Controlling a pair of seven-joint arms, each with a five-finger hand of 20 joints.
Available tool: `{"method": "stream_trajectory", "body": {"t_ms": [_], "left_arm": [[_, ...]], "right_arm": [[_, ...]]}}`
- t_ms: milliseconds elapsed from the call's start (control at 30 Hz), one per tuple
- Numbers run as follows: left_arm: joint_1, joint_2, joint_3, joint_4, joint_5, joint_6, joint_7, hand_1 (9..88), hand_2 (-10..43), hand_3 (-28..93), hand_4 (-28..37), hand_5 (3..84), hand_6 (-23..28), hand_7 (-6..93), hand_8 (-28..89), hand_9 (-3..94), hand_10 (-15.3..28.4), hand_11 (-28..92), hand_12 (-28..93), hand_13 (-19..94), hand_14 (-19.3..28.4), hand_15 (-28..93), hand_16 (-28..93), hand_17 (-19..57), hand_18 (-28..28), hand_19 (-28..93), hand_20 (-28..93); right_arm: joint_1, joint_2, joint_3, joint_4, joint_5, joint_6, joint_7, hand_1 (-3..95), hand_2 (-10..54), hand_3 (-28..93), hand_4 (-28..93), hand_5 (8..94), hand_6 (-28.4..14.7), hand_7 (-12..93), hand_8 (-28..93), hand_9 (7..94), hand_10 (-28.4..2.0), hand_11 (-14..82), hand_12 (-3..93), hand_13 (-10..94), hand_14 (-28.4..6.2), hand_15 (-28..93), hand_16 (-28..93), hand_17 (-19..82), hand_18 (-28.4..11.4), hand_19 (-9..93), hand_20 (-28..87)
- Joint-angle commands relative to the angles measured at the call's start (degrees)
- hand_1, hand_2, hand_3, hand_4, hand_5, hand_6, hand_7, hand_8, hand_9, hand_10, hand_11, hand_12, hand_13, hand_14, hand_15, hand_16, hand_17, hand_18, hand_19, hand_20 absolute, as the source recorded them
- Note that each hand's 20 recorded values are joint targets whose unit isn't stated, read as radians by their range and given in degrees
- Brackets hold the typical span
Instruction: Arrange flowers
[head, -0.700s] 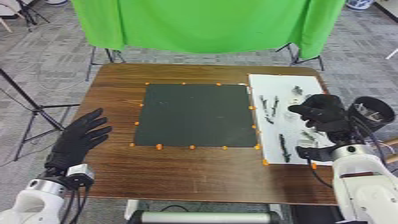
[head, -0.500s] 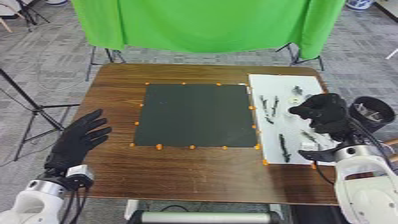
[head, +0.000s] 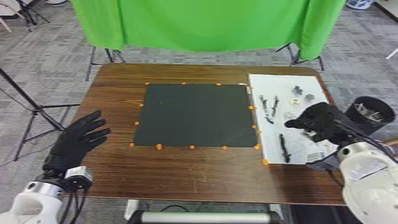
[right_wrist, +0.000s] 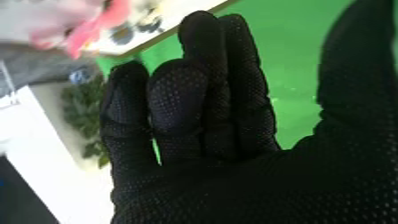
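Slim dark stems (head: 283, 146) lie on a white sheet (head: 282, 84), right of a dark mat (head: 195, 115). Over the sheet, the right hand (head: 323, 123) has curled fingers, holding nothing visible; the left hand (head: 75, 142) is open. Stem-picking seems in hand, needing a careful pinch next.

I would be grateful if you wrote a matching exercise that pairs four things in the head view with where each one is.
Things:
1. dark stems
2. square mat
3. green cloth
4. left hand

Places:
A. hanging beyond the far edge of the table
B. near the table's left edge
C. lying on the white board
D. flat on the table, with small orange bits around it

Right pairs: 1-C, 2-D, 3-A, 4-B
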Motion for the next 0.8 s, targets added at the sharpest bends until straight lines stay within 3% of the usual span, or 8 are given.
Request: {"method": "stream_trajectory", "body": {"t_ms": [33,400,800], "left_arm": [[0.7,0.22,-0.42,-0.43,-0.26,0.62,0.03,26.4,1.7,71,-26.0,30.8,4.2,19.2,-11,27.2,13.0,22,13,23,17.2,35,-2,-9.2,22.9,46,6],[0.7,0.54,-0.29,-0.34,-0.30,0.57,-0.08,26.4,1.7,71,-26.0,30.8,4.2,19.3,-11,27.3,13.0,22,13,23,17.2,35,-2,-9.2,22.9,46,6],[-0.1,0.62,0.19,0.03,-0.03,-0.17,-0.59,26.4,1.7,71,-26.0,30.9,4.3,19.2,-11,27.2,13.0,22,13,23,17.2,35,-2,-9.2,22.9,46,6]], "right_arm": [[2.0,2.5,-2.4,-1.1,-4.4,-9.7,5.0,21.0,-9.5,76,-28,65.1,-1.9,33,-17,65.5,-13.3,48.2,31.8,64,-10.7,81,33,41,-20.3,89,30],[3.7,2.7,-7.5,0.6,-10.7,-18.1,8.5,15.7,-9.5,79,-28,67.7,-1.5,35,-16,66.7,-13.8,52.0,35.6,64,-10.8,82,34,41,-20.7,91,30],[4.1,3.8,-12.8,4.2,-13.7,-16.6,9.3,19.1,-9.5,80,-28,67.7,-1.2,35,-17,66.8,-13.8,53.2,37.0,64,-10.8,82,35,41,-20.7,91,30]]}}
